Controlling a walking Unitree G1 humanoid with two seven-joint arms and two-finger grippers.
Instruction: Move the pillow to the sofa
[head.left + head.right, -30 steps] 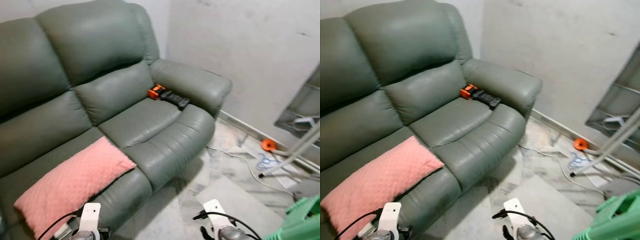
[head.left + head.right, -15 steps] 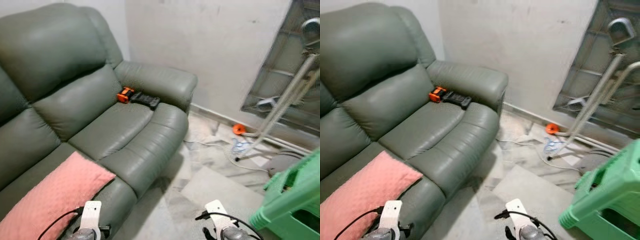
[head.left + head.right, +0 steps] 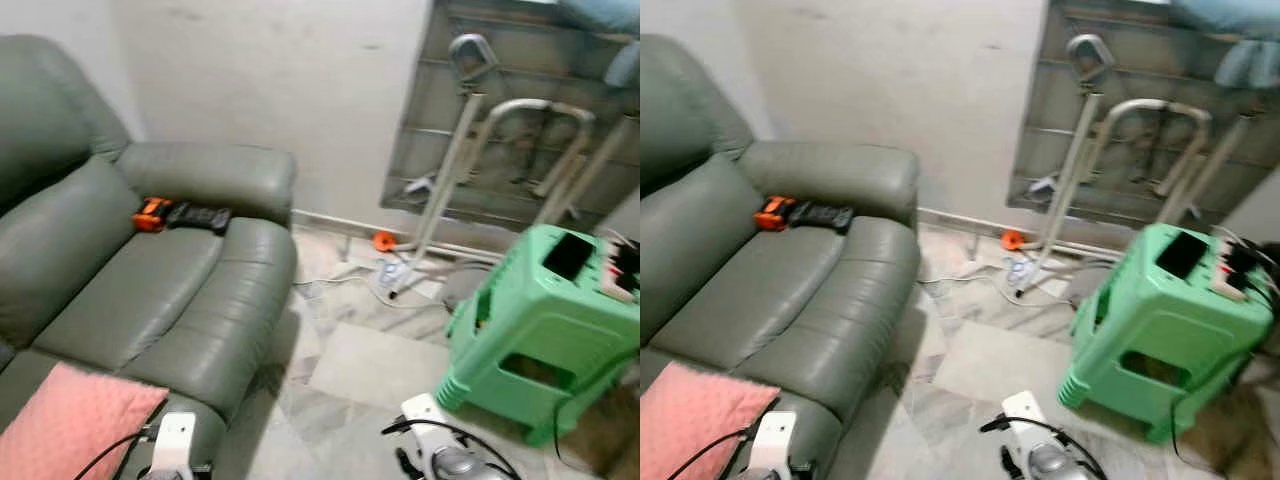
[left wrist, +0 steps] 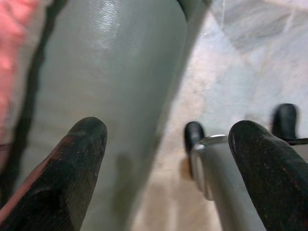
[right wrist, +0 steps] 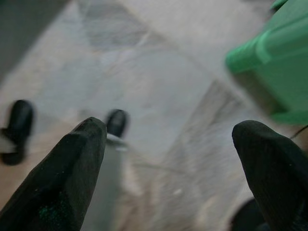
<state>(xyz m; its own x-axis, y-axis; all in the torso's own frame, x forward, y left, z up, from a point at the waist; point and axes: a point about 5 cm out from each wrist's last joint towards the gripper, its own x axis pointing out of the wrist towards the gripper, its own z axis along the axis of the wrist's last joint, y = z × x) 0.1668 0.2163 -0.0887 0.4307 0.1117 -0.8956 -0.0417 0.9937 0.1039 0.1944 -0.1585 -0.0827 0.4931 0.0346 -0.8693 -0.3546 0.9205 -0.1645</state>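
Pink pillow (image 3: 70, 420) is seen already resting on the grey sofa (image 3: 150, 290) at lower left of the frame, nearest the left gripper (image 4: 166, 159), whose fingers, like the right gripper's (image 5: 168, 163), are held apart and empty.

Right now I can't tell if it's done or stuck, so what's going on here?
Nothing is being handled at the moment. The pink pillow already lies on the grey sofa, at its near seat. The left end effector and right end effector are both open and empty, hanging low over the tiled floor. The head camera faces toward a green stool on the robot's right.
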